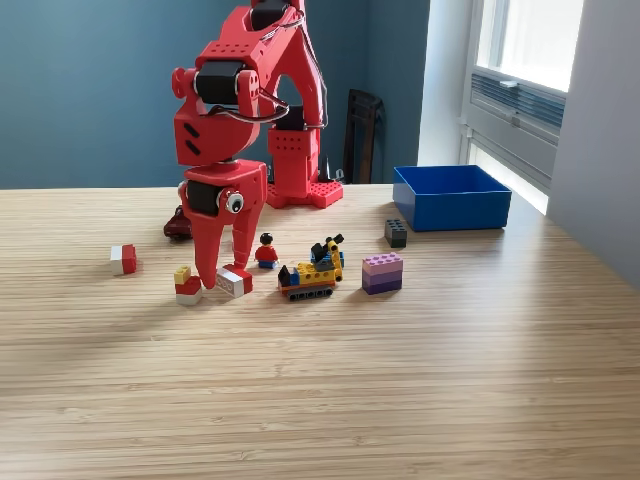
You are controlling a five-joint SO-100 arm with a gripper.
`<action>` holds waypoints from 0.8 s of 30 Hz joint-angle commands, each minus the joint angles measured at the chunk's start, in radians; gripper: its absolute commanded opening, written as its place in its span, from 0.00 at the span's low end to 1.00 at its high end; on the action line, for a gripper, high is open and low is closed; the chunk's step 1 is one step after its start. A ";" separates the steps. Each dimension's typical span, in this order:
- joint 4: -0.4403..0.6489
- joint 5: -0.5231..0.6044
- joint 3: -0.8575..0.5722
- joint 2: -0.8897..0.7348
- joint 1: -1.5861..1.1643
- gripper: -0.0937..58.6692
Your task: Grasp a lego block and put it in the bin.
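Exterior view, items listed from the view's left to its right. A small red-and-white lego block (123, 259) lies alone on the pale wood-grain table (320, 400). Next comes a small block of yellow over red and white (186, 285), just left of the fingertip of the red 3D-printed robot arm's gripper (223, 278). The gripper points straight down with its tips at table level; the long finger (208, 255) stands beside a red-and-white lego block (235, 280), which lies at the tips. Whether the jaws are spread or closed on that block cannot be told from this angle. Behind the gripper, a dark red object (178, 226) is partly hidden. Further right stand a small toy figure with a red torso and black hair (266, 251), a yellow, blue and black lego vehicle (313, 270), a stacked pink-and-purple lego block (382, 272) and a dark grey lego block (396, 232). The rectangular blue plastic bin (452, 207) sits at the far right, near the window, well apart from the gripper.
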 commanded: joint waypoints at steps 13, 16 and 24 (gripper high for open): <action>0.000 0.021 -0.098 -0.020 0.005 0.00; 0.018 0.009 -0.097 -0.012 0.003 0.00; 0.077 -0.064 -0.095 -0.006 0.000 0.00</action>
